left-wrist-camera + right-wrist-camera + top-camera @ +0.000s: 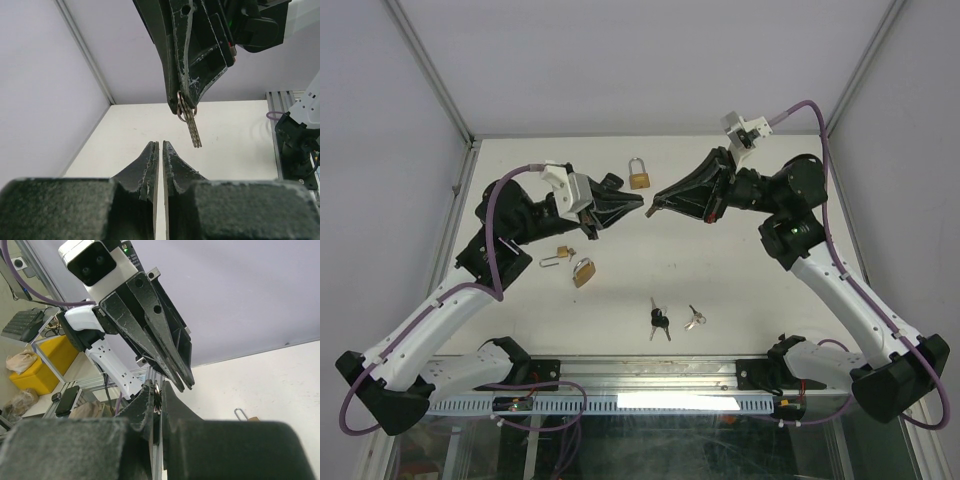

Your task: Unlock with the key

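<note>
Note the padlock [639, 176] near the bench's [740, 290] far edge: glossy brass body, bright steel shackle. Bench top is white, smooth, matt. The bunch of keys [192, 127] is bare silvery metal. The right gripper [186, 102] has matt black plastic fingers [200, 60], scuffed grey. You'll find black plastic heads on the loose keys [660, 319] near the front edge.

Key bunch [194, 131] between left tool [640, 203] and right tool [656, 206]; padlock [639, 175] behind; loose keys [660, 320] in front

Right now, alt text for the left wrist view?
The right gripper, entering from the top, is shut on a ring of keys that dangle over the white table. Just below, the left gripper is shut and empty.
</note>
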Robot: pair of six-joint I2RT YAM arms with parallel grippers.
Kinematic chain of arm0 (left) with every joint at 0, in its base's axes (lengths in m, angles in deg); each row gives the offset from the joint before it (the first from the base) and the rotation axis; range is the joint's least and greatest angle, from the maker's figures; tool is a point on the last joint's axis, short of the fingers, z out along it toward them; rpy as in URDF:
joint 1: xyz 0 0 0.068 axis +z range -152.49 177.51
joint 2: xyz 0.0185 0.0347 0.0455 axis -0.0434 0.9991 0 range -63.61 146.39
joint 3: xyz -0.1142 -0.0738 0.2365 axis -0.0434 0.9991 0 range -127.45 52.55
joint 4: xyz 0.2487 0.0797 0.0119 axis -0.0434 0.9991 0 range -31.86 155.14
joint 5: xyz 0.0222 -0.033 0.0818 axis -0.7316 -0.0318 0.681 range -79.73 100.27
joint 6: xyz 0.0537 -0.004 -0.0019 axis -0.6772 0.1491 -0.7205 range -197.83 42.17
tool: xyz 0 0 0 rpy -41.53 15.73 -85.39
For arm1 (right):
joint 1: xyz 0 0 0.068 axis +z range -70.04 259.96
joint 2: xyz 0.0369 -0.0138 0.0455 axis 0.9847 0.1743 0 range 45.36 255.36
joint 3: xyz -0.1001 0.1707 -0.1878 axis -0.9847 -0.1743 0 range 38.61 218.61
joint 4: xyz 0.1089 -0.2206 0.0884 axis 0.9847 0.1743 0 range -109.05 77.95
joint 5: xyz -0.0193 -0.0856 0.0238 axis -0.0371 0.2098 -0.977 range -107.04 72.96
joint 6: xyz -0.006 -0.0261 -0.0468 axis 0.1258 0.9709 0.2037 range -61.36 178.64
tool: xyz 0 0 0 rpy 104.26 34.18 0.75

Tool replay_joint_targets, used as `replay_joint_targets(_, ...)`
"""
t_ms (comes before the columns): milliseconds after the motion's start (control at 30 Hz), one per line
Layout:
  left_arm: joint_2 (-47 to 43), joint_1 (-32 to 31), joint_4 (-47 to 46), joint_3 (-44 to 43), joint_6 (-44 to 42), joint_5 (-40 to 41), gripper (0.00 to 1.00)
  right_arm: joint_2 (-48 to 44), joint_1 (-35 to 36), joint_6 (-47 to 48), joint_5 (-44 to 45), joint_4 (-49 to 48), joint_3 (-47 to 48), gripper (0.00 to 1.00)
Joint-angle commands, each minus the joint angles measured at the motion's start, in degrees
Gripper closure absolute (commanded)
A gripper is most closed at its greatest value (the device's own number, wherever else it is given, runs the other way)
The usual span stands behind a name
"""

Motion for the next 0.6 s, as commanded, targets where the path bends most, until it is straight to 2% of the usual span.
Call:
replay_joint_targets(0, -0.5, 0.0, 0.6, 0.1, -0.4, 1.0, 0.91, -1.4, 0.1, 0.1, -0.2, -2.1, 3.0, 1.00)
replay_joint_targets(200, -1.7, 0.0, 0.2, 1.0, 0.4, -6.2, 0.67, -2.4, 0.0, 1.9, 0.5, -0.2, 2.9, 1.00)
replay_joint_targets(333, -2.0, 0.0, 0.6, 1.5, -2.5, -7.6, 0.67, -2.5, 0.0, 2.0, 0.5, -0.1, 2.9, 1.00)
replay_joint_targets(500, -0.4, 0.0, -0.5, 0.4, -0.8, -7.4, 0.75, -2.3, 0.1, 1.1, 0.1, -1.0, 3.0, 1.00)
replay_joint_targets(567, 0.1, 0.0, -1.8, 0.3, 0.3, -8.6, 0.72, -2.5, 0.1, 1.3, 0.4, -1.0, 2.9, 1.00)
